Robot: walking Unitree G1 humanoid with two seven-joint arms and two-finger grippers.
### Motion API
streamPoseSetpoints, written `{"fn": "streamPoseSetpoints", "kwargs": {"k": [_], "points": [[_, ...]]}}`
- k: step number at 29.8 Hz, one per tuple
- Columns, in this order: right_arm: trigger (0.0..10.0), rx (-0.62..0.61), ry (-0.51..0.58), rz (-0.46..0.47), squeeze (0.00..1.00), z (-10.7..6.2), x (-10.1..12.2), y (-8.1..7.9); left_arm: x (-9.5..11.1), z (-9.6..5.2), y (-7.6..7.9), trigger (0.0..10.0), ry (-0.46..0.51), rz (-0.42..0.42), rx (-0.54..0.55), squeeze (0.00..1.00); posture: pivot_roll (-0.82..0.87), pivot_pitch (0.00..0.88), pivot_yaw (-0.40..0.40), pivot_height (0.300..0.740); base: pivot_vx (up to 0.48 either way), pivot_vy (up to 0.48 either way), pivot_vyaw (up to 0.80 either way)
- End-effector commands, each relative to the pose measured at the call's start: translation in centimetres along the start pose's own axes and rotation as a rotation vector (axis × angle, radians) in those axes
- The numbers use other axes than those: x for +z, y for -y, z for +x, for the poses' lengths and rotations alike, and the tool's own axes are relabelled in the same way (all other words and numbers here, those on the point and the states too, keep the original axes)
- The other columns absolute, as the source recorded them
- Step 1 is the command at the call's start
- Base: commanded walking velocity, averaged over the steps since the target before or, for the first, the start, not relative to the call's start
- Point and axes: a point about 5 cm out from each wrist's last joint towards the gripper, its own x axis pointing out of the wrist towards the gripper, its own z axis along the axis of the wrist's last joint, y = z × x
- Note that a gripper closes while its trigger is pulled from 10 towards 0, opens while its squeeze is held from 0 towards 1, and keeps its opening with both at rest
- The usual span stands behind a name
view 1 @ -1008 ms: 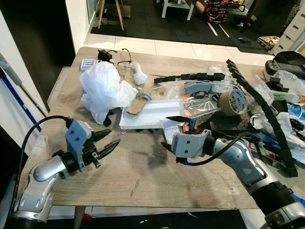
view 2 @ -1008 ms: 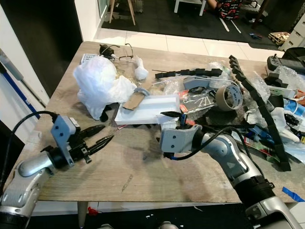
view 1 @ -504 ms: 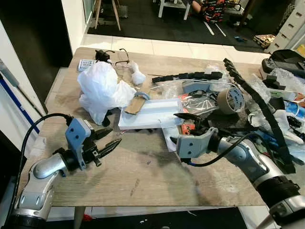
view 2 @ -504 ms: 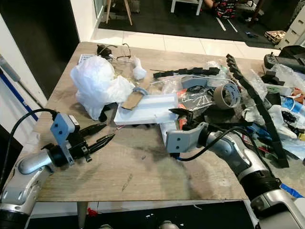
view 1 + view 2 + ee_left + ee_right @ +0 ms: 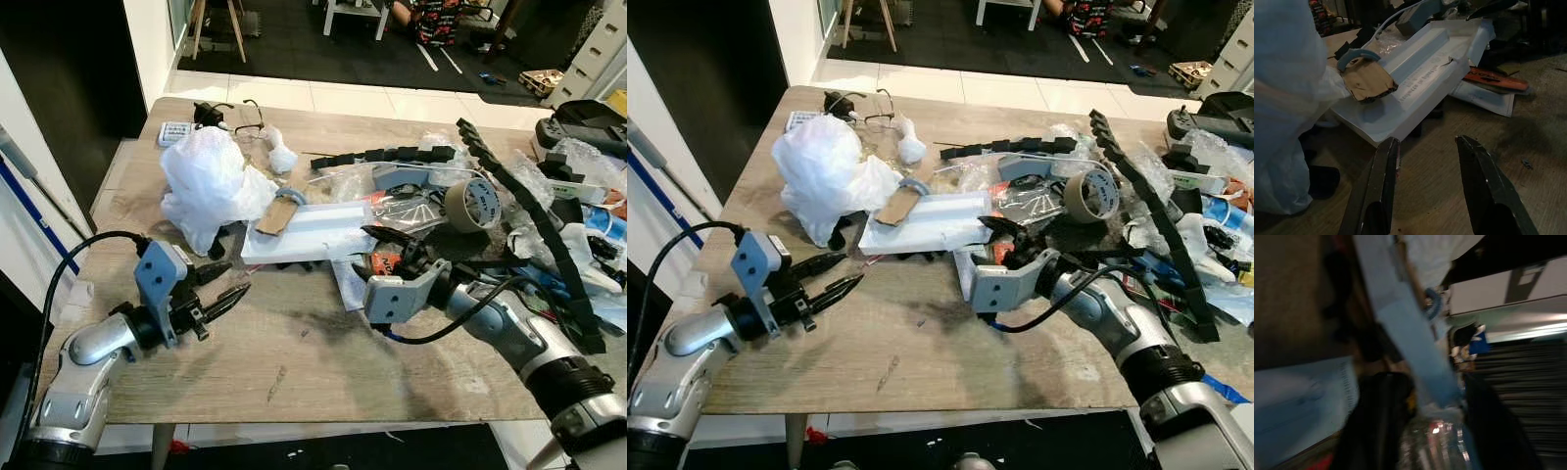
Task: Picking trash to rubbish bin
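On the cluttered table (image 5: 294,362), the right gripper (image 5: 392,257) reaches with fingers spread into wrappers (image 5: 384,262) beside the white foam tray (image 5: 312,231); the left gripper (image 5: 223,290) hovers open, near left.

A wooden table (image 5: 294,362) is strewn with litter: a crumpled white plastic bag (image 5: 211,186) at the far left, a flat white foam tray (image 5: 313,230) just right of it with a brown cardboard scrap (image 5: 277,215) lying on its left end, and a roll of brown tape (image 5: 477,204) further right among clear wrappers. The left gripper (image 5: 227,289) hovers over the bare near-left tabletop, fingers parted. The right gripper (image 5: 392,250) reaches into the clutter just beside the tray's right end, fingers spread above a red wrapper (image 5: 380,262).
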Motion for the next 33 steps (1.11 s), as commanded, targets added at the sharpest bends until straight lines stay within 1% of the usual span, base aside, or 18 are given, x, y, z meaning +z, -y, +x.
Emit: {"fn": "streamPoseSetpoints", "kwargs": {"k": [1, 5, 13, 15, 17, 18, 19, 21, 22, 23, 24, 25, 26, 27, 28, 29, 31, 33], "points": [[0.0, 0.003, -0.013, -0.008, 0.0, -0.3, -0.4, -0.8, -0.5, -0.1, 0.1, 10.0, -0.017, -0.005, -0.002, 0.0, -0.05, 0.162, -0.095, 0.74, 0.0, 0.0, 0.0], [0.0, -0.008, -0.014, -0.025, 0.0, -0.5, -0.6, -1.5, -0.5, 0.0, 0.0, 10.0, -0.014, -0.003, 0.003, 0.0, -0.05, 0.163, -0.095, 0.74, 0.0, 0.0, 0.0], [0.0, -0.017, -0.012, -0.017, 0.0, -0.7, -0.6, -1.9, -0.4, 0.1, 0.0, 10.0, -0.014, 0.002, 0.007, 0.0, -0.05, 0.161, -0.094, 0.74, 0.0, 0.0, 0.0], [0.0, -0.021, -0.009, -0.015, 0.0, -0.8, -0.6, -1.9, -0.4, 0.1, 0.0, 10.0, -0.012, 0.003, 0.006, 0.0, -0.05, 0.161, -0.094, 0.74, 0.0, 0.0, 0.0], [0.0, -0.049, 0.015, 0.021, 0.0, -0.6, -0.2, -1.2, 0.0, 0.3, 0.0, 10.0, 0.0, 0.008, -0.005, 0.0, -0.05, 0.162, -0.094, 0.74, 0.0, 0.0, 0.0], [0.0, -0.049, 0.015, 0.021, 0.0, -0.6, -0.2, -1.2, 0.0, 0.3, 0.0, 10.0, 0.0, 0.008, -0.005, 0.0, -0.05, 0.162, -0.094, 0.74, 0.0, 0.0, 0.0], [0.0, -0.068, 0.036, 0.045, 0.0, -0.5, 0.2, -0.8, 0.3, 0.3, 0.0, 10.0, 0.004, 0.011, -0.012, 0.0, -0.05, 0.163, -0.093, 0.74, 0.0, 0.0, 0.0], [0.0, -0.087, 0.09, 0.153, 0.0, 0.1, 1.5, 0.3, 0.7, 0.1, 0.0, 10.0, 0.011, 0.013, -0.022, 0.0, -0.05, 0.163, -0.091, 0.74, 0.0, 0.0, 0.0], [0.0, -0.087, 0.09, 0.153, 0.0, 0.1, 1.5, 0.3, 0.7, 0.1, 0.0, 10.0, 0.011, 0.013, -0.022, 0.0, -0.05, 0.163, -0.091, 0.74, 0.0, 0.0, 0.0], [0.0, -0.071, 0.113, 0.204, 0.0, 0.3, 2.2, 0.7, 0.8, 0.1, 0.0, 10.0, 0.012, 0.014, -0.026, 0.0, -0.05, 0.165, -0.092, 0.74, 0.0, 0.0, 0.0], [0.0, -0.016, 0.133, 0.254, 0.0, 0.4, 3.0, 0.7, 0.9, 0.0, 0.0, 10.0, 0.012, 0.014, -0.028, 0.0, -0.05, 0.165, -0.092, 0.74, 0.0, 0.0, 0.0], [0.0, -0.016, 0.133, 0.254, 0.0, 0.4, 3.0, 0.7, 0.9, 0.0, 0.0, 10.0, 0.012, 0.014, -0.028, 0.0, -0.05, 0.165, -0.092, 0.74, 0.0, 0.0, 0.0], [0.5, 0.033, 0.145, 0.277, 0.0, 0.4, 3.7, 0.7, 0.9, 0.0, 0.0, 10.0, 0.012, 0.013, -0.029, 0.0, -0.05, 0.168, -0.092, 0.74, 0.0, 0.0, 0.0], [0.5, 0.033, 0.145, 0.277, 0.0, 0.4, 3.7, 0.7, 0.9, 0.0, 0.0, 10.0, 0.012, 0.013, -0.029, 0.0, -0.05, 0.168, -0.092, 0.74, 0.0, 0.0, 0.0], [1.5, 0.076, 0.15, 0.308, 0.0, 0.2, 4.4, 0.7, 0.9, -0.1, 0.1, 10.0, 0.01, 0.012, -0.031, 0.0, -0.05, 0.169, -0.094, 0.74, 0.0, 0.0, 0.0], [0.0, 0.095, 0.14, 0.339, 0.0, -0.1, 5.0, 0.8, 0.8, -0.1, 0.1, 10.0, 0.008, 0.011, -0.032, 0.0, -0.05, 0.17, -0.094, 0.74, 0.0, 0.0, 0.0], [0.0, 0.086, 0.116, 0.379, 0.0, -0.8, 5.8, 1.5, 0.8, -0.3, 0.3, 10.0, 0.005, 0.009, -0.033, 0.0, -0.04, 0.175, -0.094, 0.74, 0.0, 0.0, 0.0], [0.0, 0.069, 0.105, 0.396, 0.0, -1.1, 6.0, 1.8, 0.8, -0.5, 0.3, 10.0, 0.004, 0.008, -0.032, 0.0, -0.04, 0.178, -0.092, 0.74, 0.0, 0.0, 0.0]]}}
